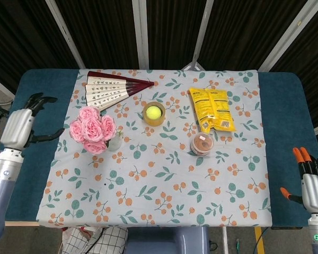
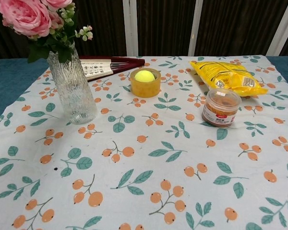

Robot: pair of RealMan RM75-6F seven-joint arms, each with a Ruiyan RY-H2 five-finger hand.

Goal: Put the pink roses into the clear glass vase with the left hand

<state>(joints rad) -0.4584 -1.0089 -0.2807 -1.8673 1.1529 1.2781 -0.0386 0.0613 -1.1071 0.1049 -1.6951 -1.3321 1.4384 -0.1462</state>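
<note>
The pink roses (image 1: 91,129) (image 2: 28,17) stand in the clear glass vase (image 2: 73,86) (image 1: 114,142) at the left of the flowered cloth, leaning toward the left. My left hand (image 1: 23,126) is off to the left over the blue table edge, apart from the flowers, fingers spread and holding nothing. My right hand (image 1: 311,179) hangs at the lower right corner of the head view, beyond the cloth, with its fingers apart and nothing in it. Neither hand shows in the chest view.
A folding fan (image 1: 114,87) (image 2: 105,66) lies behind the vase. A yellow ball in a tape roll (image 1: 154,113) (image 2: 145,81), a yellow snack bag (image 1: 212,109) (image 2: 229,76) and a small lidded jar (image 1: 202,143) (image 2: 220,107) sit to the right.
</note>
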